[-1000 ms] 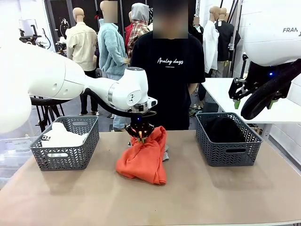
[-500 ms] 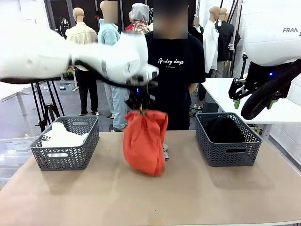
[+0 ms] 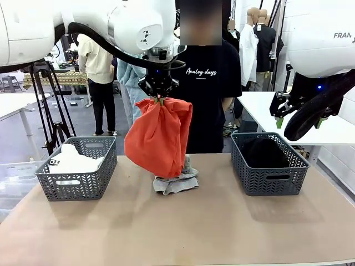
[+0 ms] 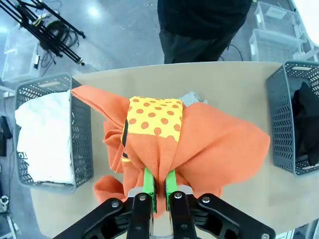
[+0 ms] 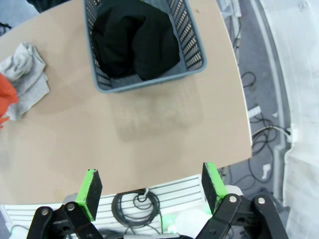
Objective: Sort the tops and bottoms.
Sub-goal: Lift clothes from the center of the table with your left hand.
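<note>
My left gripper (image 3: 160, 98) is shut on the bright orange top (image 3: 158, 138), which hangs in a bunch high above the table's middle. In the left wrist view the fingers (image 4: 148, 185) pinch the orange top (image 4: 214, 144) below its yellow dotted patch. The light grey top (image 3: 175, 182) lies crumpled on the table under it. The white tee (image 3: 69, 159) fills the left basket (image 3: 77, 185). A black garment (image 3: 269, 151) lies in the right basket (image 3: 269, 180); I cannot tell whether it is one of the bottoms. My right gripper (image 5: 152, 185) is open, high over the table's right end.
A person in a black T-shirt (image 3: 202, 83) stands at the far edge, right behind the hanging garment. The tabletop (image 3: 222, 227) is bare in front of both baskets. A white side table (image 3: 260, 108) stands at the back right.
My left arm has lifted the orange top from the table to well above it. This has uncovered the grey top that lay beneath. The right arm has not moved.
</note>
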`<state>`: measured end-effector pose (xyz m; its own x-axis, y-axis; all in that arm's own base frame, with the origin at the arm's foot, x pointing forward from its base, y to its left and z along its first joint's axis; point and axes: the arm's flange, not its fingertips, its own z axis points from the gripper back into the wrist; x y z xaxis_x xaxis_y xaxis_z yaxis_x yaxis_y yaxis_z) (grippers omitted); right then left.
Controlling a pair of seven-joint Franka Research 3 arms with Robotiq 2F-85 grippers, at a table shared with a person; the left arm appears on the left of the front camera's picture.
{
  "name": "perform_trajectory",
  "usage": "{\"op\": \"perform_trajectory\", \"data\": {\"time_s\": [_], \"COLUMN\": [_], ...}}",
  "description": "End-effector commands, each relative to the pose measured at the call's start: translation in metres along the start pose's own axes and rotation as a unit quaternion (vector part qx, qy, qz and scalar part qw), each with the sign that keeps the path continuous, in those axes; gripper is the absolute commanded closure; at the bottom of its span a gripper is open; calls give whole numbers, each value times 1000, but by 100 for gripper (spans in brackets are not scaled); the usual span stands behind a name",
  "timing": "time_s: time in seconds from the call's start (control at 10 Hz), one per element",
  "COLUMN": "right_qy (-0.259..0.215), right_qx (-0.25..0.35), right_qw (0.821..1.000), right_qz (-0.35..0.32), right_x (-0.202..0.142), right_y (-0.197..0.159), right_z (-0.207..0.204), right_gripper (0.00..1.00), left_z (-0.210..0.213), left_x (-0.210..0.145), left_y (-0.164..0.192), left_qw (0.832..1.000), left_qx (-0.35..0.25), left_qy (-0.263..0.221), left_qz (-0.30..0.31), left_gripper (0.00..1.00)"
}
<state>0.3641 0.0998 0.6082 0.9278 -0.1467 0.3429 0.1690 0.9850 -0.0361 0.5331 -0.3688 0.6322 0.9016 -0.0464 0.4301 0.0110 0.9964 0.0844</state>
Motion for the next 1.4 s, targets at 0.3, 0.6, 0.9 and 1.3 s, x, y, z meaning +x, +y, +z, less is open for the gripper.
{"op": "perform_trajectory", "data": {"time_s": [0.3,0.6,0.9,1.3], "right_qy": [1,1,1,1], "right_qx": [-9,-9,-9,-9], "right_qw": [1000,1000,1000,1000], "right_qz": [2,2,2,2], "right_x": [2,2,2,2], "right_y": [0,0,0,0], "right_z": [1,1,1,1], "right_gripper": [0,0,0,0], "left_z": [25,122,161,125], "left_x": [5,26,34,19], "left_y": [10,21,17,1], "left_qw": [1000,996,996,999], "left_qx": [23,13,10,-15], "left_qy": [-13,-84,-94,-27], "left_qz": [6,2,0,-9], "left_gripper": [100,100,100,100]}}
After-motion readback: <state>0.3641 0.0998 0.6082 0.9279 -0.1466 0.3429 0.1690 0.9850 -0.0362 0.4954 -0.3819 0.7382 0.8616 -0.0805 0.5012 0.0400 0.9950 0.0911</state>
